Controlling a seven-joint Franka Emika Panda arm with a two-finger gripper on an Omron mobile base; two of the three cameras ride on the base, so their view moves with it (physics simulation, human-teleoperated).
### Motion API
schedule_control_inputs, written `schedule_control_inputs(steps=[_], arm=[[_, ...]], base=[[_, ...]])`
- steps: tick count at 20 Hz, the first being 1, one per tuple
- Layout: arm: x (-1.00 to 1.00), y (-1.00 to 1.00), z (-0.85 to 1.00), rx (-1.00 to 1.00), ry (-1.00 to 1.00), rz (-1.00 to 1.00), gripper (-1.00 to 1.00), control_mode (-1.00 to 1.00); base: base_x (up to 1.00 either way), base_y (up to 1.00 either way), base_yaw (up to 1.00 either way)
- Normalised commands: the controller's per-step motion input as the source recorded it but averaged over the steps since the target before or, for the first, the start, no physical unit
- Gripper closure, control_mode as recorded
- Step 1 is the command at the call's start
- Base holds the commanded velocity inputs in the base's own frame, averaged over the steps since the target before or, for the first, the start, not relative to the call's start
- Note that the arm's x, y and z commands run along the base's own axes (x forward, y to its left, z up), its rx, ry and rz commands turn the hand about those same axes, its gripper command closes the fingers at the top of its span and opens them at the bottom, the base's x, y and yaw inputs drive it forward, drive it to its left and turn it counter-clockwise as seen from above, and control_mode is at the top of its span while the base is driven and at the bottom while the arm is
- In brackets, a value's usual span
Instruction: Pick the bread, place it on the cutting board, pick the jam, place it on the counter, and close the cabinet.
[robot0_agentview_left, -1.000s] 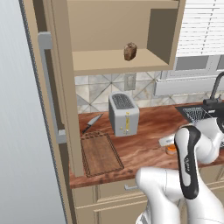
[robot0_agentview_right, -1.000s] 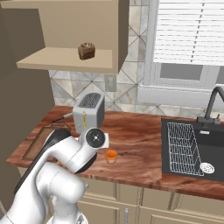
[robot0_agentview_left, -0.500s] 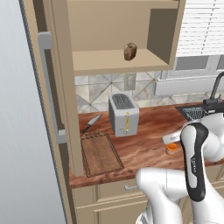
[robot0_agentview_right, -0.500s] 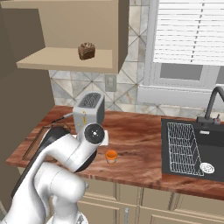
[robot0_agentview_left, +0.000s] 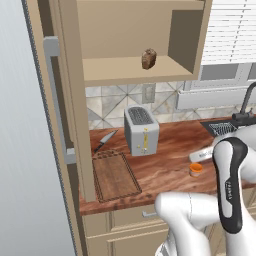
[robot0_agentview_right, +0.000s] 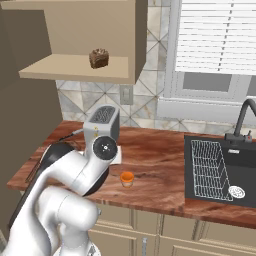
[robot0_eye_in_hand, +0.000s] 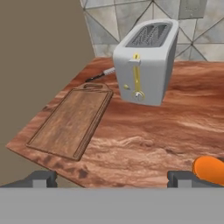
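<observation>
The bread (robot0_agentview_left: 148, 58) sits on the open cabinet (robot0_agentview_left: 125, 70) shelf, light and crusty, probably best pinched gently across its sides. The fingers (robot0_eye_in_hand: 43, 178) stand open, empty, low above the tabletop (robot0_eye_in_hand: 144, 140).

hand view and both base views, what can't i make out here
- Jam: cut off by the right edge and a fingertip in the hand view, so its lid is only partly seen.
- Cutting board: mostly hidden behind the arm in the right base view.
- Knife: its blade is hidden behind the toaster in the hand view.
- Bread: too small for detail.
</observation>
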Motion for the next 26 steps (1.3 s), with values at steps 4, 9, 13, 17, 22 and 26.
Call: schedule_control_inputs(steps=[4,9,13,17,22,26], arm=[[-0.19,0.12,0.21,0.00,0.00,0.00,-1.00,-1.00],[-0.17,0.18,0.20,0.00,0.00,0.00,-1.00,-1.00],[-0.08,0.21,0.16,0.00,0.00,-0.01,-1.00,-1.00],[-0.07,0.10,0.21,0.00,0.00,-0.05,-1.00,-1.00],[-0.07,0.10,0.20,0.00,0.00,-0.08,-1.00,-1.00],[-0.07,0.18,0.18,0.00,0.00,-0.09,-1.00,-1.00]], base=[[0.00,0.00,0.00],[0.00,0.00,0.00],[0.00,0.00,0.00],[0.00,0.00,0.00],[0.00,0.00,0.00],[0.00,0.00,0.00]])
